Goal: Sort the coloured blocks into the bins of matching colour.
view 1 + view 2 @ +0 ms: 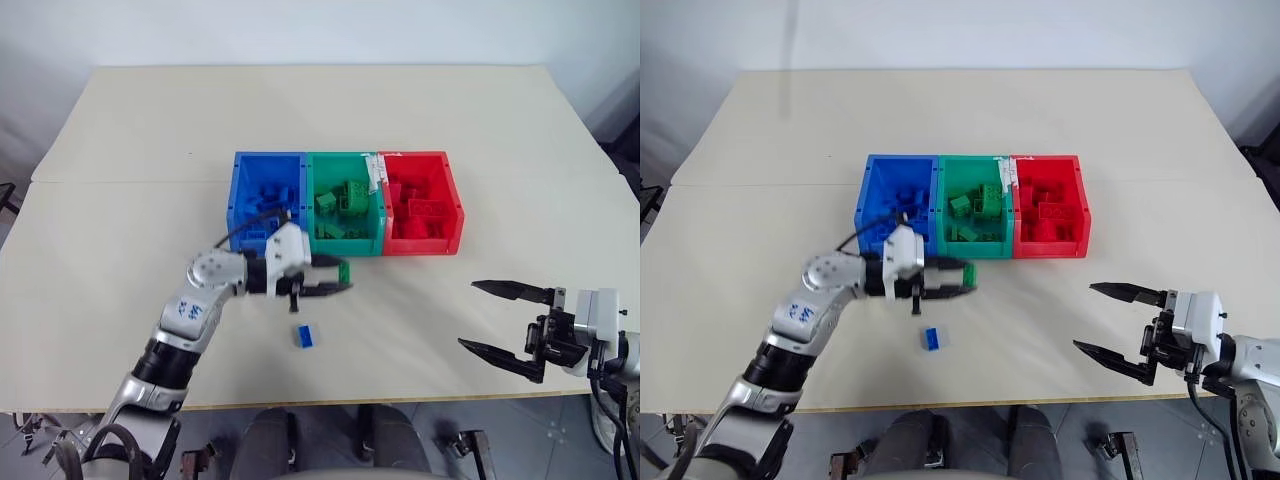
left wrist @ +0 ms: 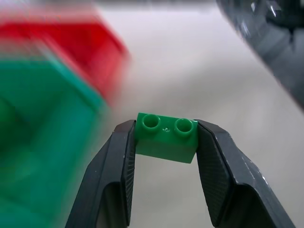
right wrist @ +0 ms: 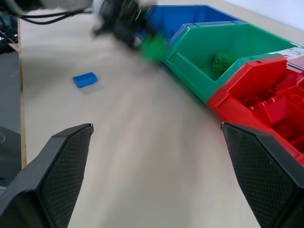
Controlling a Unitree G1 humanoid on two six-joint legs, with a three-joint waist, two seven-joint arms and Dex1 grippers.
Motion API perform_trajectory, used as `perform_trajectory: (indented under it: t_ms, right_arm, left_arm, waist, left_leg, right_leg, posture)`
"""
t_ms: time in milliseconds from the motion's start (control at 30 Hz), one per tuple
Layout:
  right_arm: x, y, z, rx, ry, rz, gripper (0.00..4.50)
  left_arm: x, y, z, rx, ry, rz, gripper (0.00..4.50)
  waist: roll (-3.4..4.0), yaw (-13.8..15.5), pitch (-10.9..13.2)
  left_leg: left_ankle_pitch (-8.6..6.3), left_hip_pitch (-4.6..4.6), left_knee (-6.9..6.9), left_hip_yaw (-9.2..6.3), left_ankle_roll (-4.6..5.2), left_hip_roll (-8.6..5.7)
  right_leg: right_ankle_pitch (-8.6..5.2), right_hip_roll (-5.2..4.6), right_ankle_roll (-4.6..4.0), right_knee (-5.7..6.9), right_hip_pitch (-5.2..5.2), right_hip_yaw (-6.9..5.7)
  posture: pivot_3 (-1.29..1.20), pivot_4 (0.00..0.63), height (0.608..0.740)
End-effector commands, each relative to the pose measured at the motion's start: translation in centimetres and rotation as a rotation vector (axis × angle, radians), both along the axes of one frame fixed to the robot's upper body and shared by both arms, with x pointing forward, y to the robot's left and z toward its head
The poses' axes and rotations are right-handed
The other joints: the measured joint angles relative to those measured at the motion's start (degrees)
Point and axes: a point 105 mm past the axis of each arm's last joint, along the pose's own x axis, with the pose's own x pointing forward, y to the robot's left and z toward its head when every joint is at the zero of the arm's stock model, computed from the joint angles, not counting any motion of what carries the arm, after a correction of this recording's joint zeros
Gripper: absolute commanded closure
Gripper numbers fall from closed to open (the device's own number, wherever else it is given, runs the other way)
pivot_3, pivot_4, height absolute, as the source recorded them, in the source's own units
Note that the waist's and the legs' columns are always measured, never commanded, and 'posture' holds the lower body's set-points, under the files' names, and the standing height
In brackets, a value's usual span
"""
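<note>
A small green block (image 2: 166, 140) with two studs on top is clamped between the two black fingers (image 2: 116, 171) of the left gripper (image 1: 335, 286), one finger pressed against each end. It hangs above the desk (image 1: 120, 230), just in front of the near wall of the green bin (image 1: 345, 245), at about the middle of that wall. The left gripper points toward the right of the scene.

A single blue block (image 1: 305, 336) lies flat on the desk a little nearer than the held block, apart from the bins.

The three bins stand side by side and touching, around the middle of the desk: blue on the left, green in the centre, the red bin (image 1: 455, 200) on the right. Each holds several blocks of its own colour, the green ones (image 1: 340, 203) piled loosely, the red ones (image 1: 422, 210) likewise, and the blue ones (image 1: 268, 192) hard to count against the blue floor.

The right gripper (image 1: 508, 320) hovers near the desk's near right edge, well apart from the bins, its fingers (image 3: 61, 166) spread wide with nothing between them.
</note>
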Motion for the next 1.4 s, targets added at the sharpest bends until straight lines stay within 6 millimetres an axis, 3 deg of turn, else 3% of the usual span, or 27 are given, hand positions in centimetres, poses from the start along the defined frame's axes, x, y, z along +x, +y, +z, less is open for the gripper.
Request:
perform_trajectory:
  t_ms: [33,133,300,333,467,567,767,967,1200,1400]
  right_arm:
    - [0.3,-0.2,0.0,0.020,-0.026,-0.045,0.00]
    - [0.2,-0.4,-0.7,0.029,-0.028,-0.080,0.00]
    - [0.1,-0.7,-0.7,0.027,-0.044,-0.111,0.00]
    - [0.1,-0.7,-0.7,0.028,-0.049,-0.115,0.00]
    - [0.2,-0.6,-0.3,0.041,-0.068,-0.116,0.00]
    - [1.1,-0.4,0.9,0.107,-0.104,-0.133,0.00]
    - [3.0,1.0,2.7,0.182,-0.157,-0.102,0.00]
    - [4.2,2.2,3.4,0.209,-0.167,-0.023,0.00]
    - [4.0,4.2,2.6,0.124,-0.097,0.207,0.00]
    - [4.1,4.0,1.6,0.058,-0.041,0.299,0.00]
  left_arm:
    - [1.8,-0.3,2.1,-0.032,-0.087,0.055,3.01]
    - [4.8,-1.1,3.5,-0.024,-0.125,0.140,3.01]
    - [7.0,-1.5,4.3,-0.042,-0.117,0.196,3.01]
    - [6.9,-1.7,4.2,-0.048,-0.107,0.180,2.27]
    - [6.1,-1.8,3.6,-0.042,-0.109,0.126,1.09]
    - [5.6,-0.5,3.1,-0.042,-0.105,0.131,0.15]
    - [4.1,5.1,3.5,-0.092,-0.159,0.236,0.05]
    - [0.6,11.2,2.3,-0.080,-0.127,0.344,0.05]
    - [-3.7,19.1,-2.2,0.014,-0.002,0.565,0.05]
    - [-7.2,24.3,-6.5,0.140,0.133,0.716,0.05]
  waist:
    - [0.00,-0.10,0.00]
    - [-0.02,0.08,0.01]
    - [-0.02,-0.18,0.01]
    - [-0.02,-0.26,0.01]
    - [-0.02,-0.20,0.01]
    - [-0.02,-0.36,0.01]
    - [-0.01,-0.84,0.01]
    - [0.00,-1.05,0.02]
    - [0.00,-1.70,0.02]
    - [0.02,-1.64,0.03]
  left_leg:
    - [0.00,0.04,0.01,0.00,0.01,-0.01]
    - [0.01,0.05,0.13,0.06,0.03,-0.02]
    - [0.02,0.01,0.07,0.07,0.09,-0.04]
    - [0.01,0.02,0.06,0.09,0.11,-0.04]
    - [0.01,-0.02,-0.01,0.13,0.11,-0.03]
    - [0.01,-0.02,0.02,0.14,0.11,-0.02]
    - [0.02,0.02,0.06,-0.15,0.10,0.09]
    - [0.01,0.00,0.05,-0.18,0.11,0.09]
    - [0.00,0.00,0.01,-0.22,0.12,0.23]
    - [-0.07,0.00,-0.02,-0.19,0.08,0.30]
  right_leg:
    - [0.03,0.00,0.01,0.00,0.04,0.02]
    - [0.06,0.02,0.01,-0.12,0.14,-0.04]
    - [0.14,0.02,0.06,-0.08,0.15,-0.03]
    - [0.15,0.02,0.07,-0.10,0.15,-0.02]
    - [0.15,0.06,0.07,-0.14,0.11,-0.05]
    - [0.15,0.06,0.07,-0.13,0.11,-0.03]
    - [0.20,0.05,-0.02,0.00,0.00,0.06]
    - [0.20,-0.03,-0.02,0.00,-0.02,0.07]
    - [0.20,-0.11,-0.02,-0.02,-0.03,0.04]
    - [0.19,-0.15,-0.06,-0.07,-0.11,0.03]
  posture:
    - [0.00,0.150,0.740]
    - [0.00,0.150,0.740]
    - [0.00,0.150,0.740]
    - [0.00,0.150,0.740]
    - [0.00,0.150,0.740]
    - [0.00,0.150,0.740]
    - [0.00,0.150,0.740]
    - [0.00,0.150,0.740]
    - [0.00,0.150,0.740]
    - [0.00,0.150,0.740]
